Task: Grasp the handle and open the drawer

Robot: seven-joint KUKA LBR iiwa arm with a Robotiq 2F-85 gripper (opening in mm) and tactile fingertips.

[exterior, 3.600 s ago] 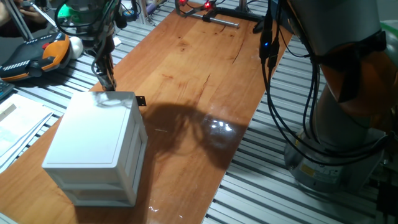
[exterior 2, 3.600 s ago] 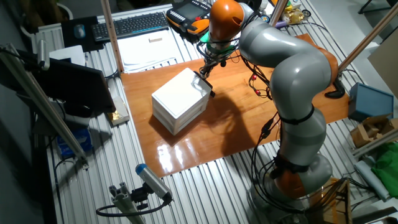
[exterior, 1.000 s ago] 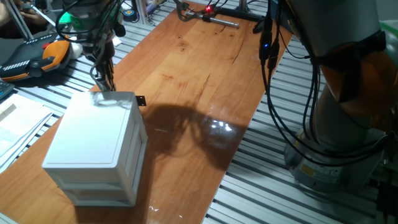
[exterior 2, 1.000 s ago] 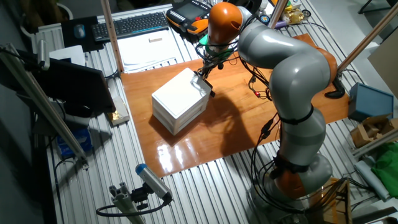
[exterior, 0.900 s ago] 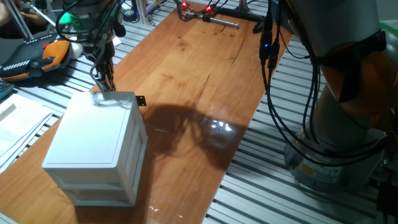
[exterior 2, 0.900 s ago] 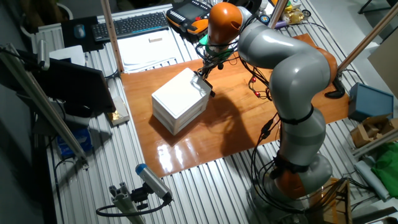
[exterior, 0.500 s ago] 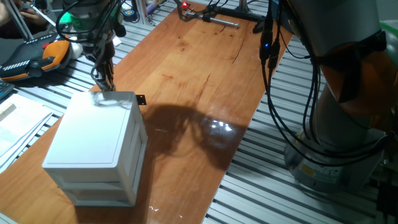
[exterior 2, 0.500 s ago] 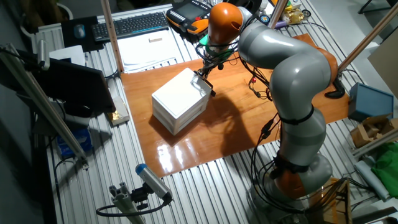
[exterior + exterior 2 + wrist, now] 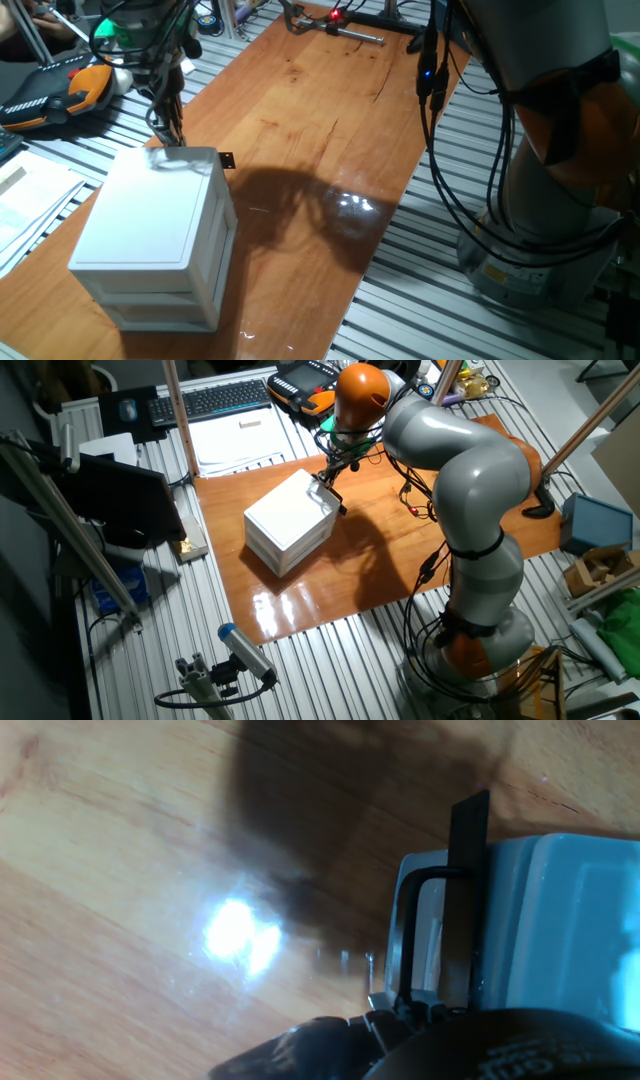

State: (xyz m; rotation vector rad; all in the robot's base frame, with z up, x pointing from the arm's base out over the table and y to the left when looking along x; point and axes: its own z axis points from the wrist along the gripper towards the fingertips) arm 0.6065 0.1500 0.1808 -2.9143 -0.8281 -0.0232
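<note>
The table [image 9: 330, 120] is varnished wood, glossy enough to throw back a bright glare beside the cabinet [image 9: 150, 240], which looks like smooth matt white plastic. The handle [image 9: 227, 161] on the cabinet's upper front is matt black, perhaps plastic. Around the table runs ribbed bare metal [image 9: 420, 300]. The arm [image 9: 470, 470] has smooth grey and orange shells.

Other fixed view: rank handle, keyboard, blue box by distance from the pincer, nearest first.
Measured from the pincer:
1. handle, just below it at the cabinet's corner.
2. keyboard, up-left, off the wooden table.
3. blue box, far right edge.
</note>
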